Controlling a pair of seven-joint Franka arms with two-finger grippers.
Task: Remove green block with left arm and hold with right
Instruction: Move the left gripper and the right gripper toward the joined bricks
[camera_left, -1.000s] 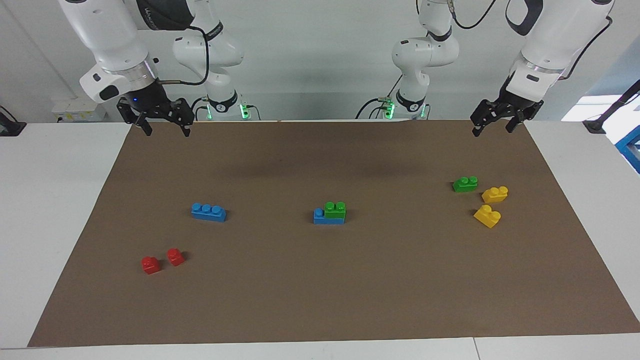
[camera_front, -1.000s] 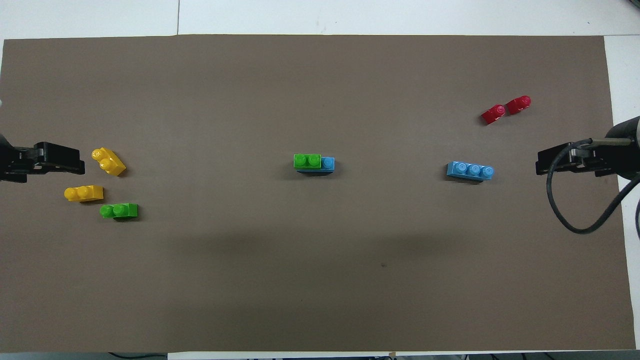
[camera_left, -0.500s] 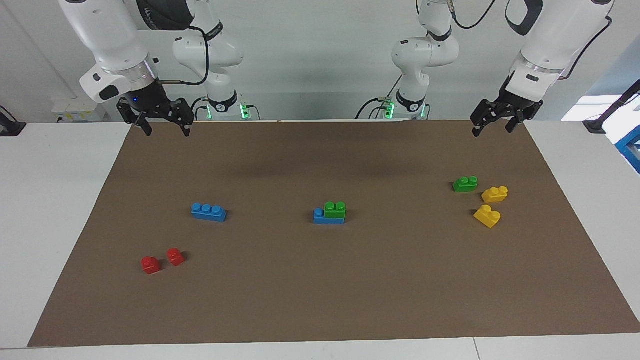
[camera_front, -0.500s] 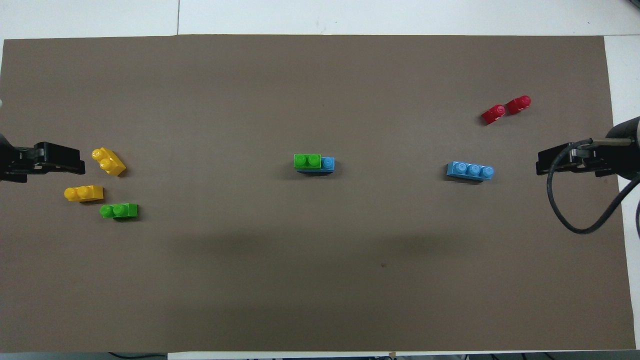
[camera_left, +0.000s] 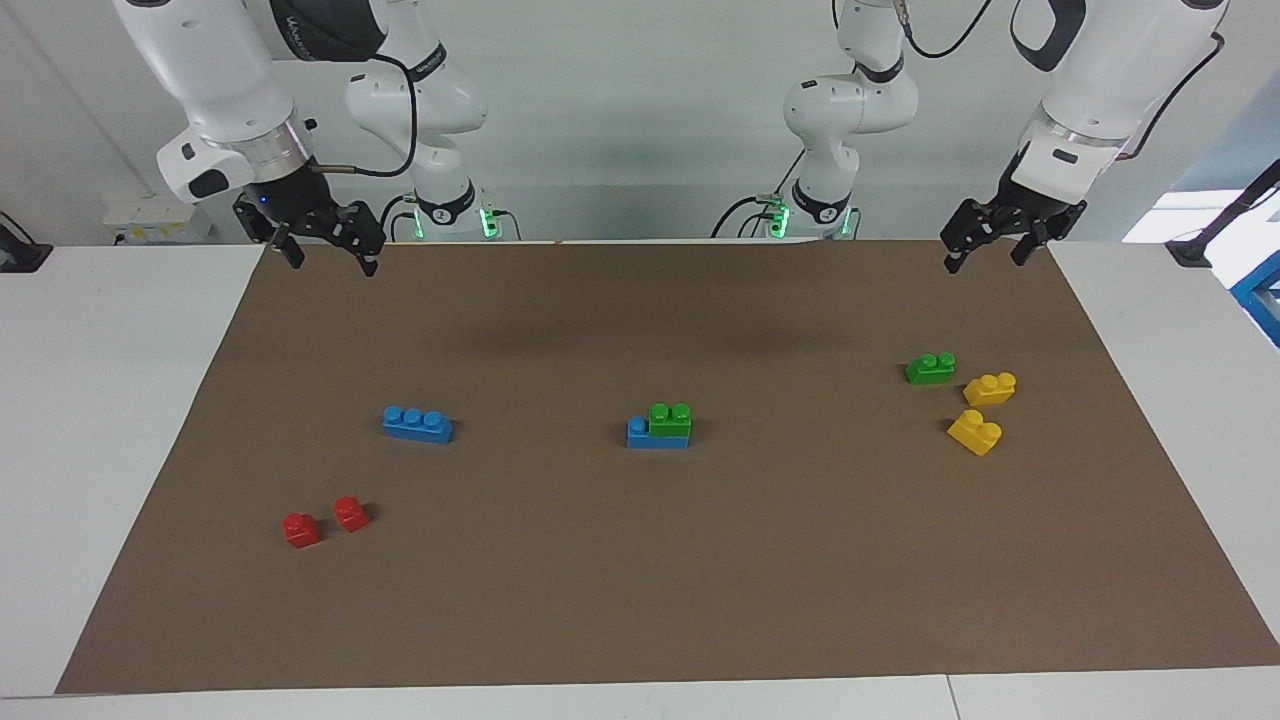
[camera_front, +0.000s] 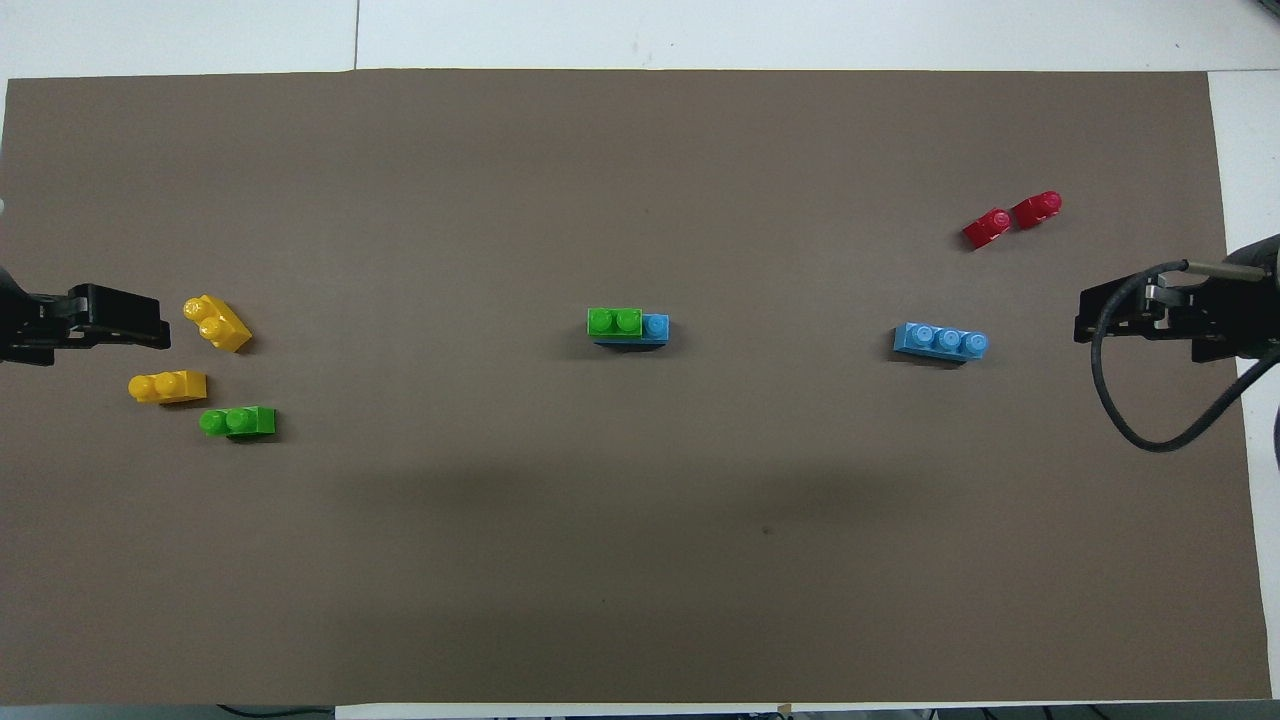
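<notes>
Brown matting (camera_left: 700, 580) covers the bench. Mid-mat, the green block (camera_left: 670, 419) sits pressed onto a blue brick (camera_left: 640, 436). My left tool (camera_left: 985, 250) and right tool (camera_left: 325, 250) both hang released, holding nothing, over the mat's left and right sides. Risk: without the right pinning blue, the pair may lift together; another green (camera_left: 930, 368) near the yellows (camera_left: 982, 410) could mislead me.

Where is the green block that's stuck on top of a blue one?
The green block sits on a blue block in the middle of the brown mat. In the facing view, another blue block lies toward the right arm's end.
</notes>
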